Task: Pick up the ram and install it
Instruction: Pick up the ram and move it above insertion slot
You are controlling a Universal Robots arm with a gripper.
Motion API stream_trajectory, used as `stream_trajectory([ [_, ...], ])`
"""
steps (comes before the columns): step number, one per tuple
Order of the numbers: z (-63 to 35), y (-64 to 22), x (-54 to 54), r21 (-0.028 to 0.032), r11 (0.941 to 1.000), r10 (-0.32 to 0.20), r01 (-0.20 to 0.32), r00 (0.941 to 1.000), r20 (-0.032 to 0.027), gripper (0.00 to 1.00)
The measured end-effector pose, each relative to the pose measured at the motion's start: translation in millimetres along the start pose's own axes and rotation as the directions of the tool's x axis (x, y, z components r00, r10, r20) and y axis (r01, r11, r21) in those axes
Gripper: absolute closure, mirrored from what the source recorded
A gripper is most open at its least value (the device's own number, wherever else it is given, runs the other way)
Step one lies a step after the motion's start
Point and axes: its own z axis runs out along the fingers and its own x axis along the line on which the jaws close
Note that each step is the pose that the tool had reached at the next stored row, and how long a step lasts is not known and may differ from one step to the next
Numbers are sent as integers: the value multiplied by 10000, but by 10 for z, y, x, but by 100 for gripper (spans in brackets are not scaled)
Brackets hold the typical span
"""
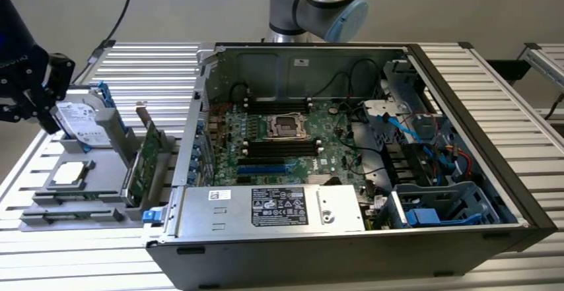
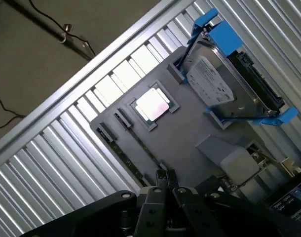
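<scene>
The ram (image 2: 131,153) is a thin green stick lying on edge in a slot along one side of the grey tray (image 2: 190,133). My gripper (image 2: 165,178) is shut with nothing between its fingers, and its tips sit just past one end of the ram, apart from it. In the exterior view, my gripper (image 1: 39,116) hangs above the tray (image 1: 97,192) at the far left, close to the hard drive. The open computer case (image 1: 352,172) lies in the middle, with its motherboard's black memory slots (image 1: 280,148) exposed.
The tray also holds a silver hard drive with blue rails (image 1: 81,123), a processor (image 1: 70,173) and an upright green expansion card (image 1: 144,162). The tray and the case rest on a ribbed metal table (image 1: 520,106). The case holds the power supply (image 1: 273,206), cables and a blue drive cage (image 1: 445,202).
</scene>
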Motion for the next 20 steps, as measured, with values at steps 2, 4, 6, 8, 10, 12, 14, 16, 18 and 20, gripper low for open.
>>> stream_trajectory([
  [2, 3, 0, 0, 10, 9994, -353, 353, 9994, -15, 89],
  [4, 5, 0, 0, 20, 9973, -728, 728, 9973, -32, 89],
  [6, 8, 0, 0, 29, 9941, -1086, 1086, 9941, -49, 89],
  [8, 9, 0, 0, 38, 9895, -1443, 1443, 9895, -67, 89],
  [10, 11, 0, 0, 47, 9834, -1813, 1813, 9834, -86, 89],
  [12, 12, -1, 0, 55, 9763, -2164, 2165, 9762, -107, 89],
  [14, 14, -1, 0, 64, 9677, -2518, 2519, 9677, -129, 89],
  [16, 15, -1, 0, 71, 9581, -2863, 2865, 9580, -152, 89],
  [18, 17, -1, 0, 77, 9471, -3206, 3208, 9471, -174, 89],
  [20, 18, -1, 0, 83, 9344, -3559, 3561, 9343, -199, 89],
])
